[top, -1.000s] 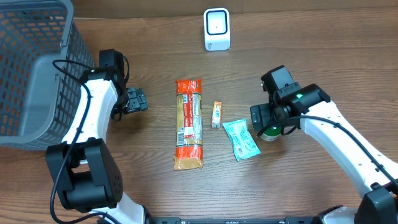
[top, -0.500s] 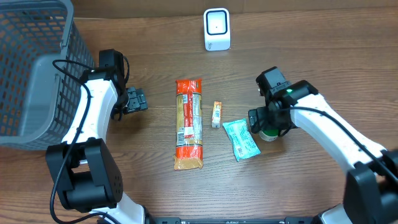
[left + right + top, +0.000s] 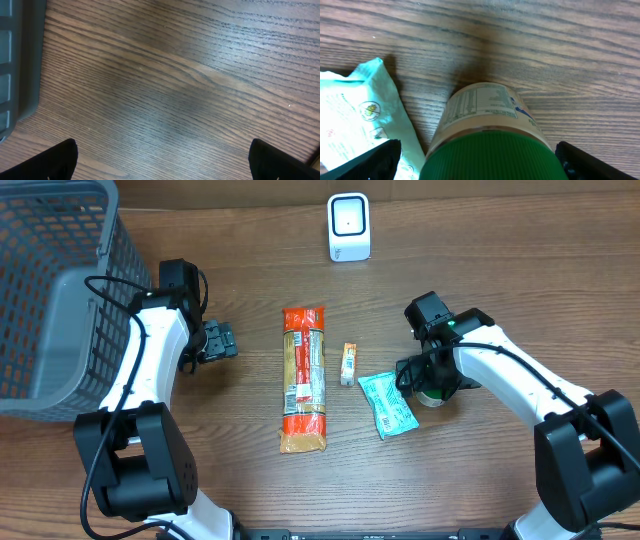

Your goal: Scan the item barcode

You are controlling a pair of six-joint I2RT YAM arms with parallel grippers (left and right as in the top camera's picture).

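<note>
The right gripper point(image 3: 424, 377) is spread wide above a green-lidded jar point(image 3: 485, 110); the jar is seen between its fingers, beside a pale packet point(image 3: 355, 115).

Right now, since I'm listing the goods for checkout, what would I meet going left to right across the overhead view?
grey mesh basket → left gripper → long orange package → small orange-and-white sachet → mint-green pouch → green-lidded jar
</note>
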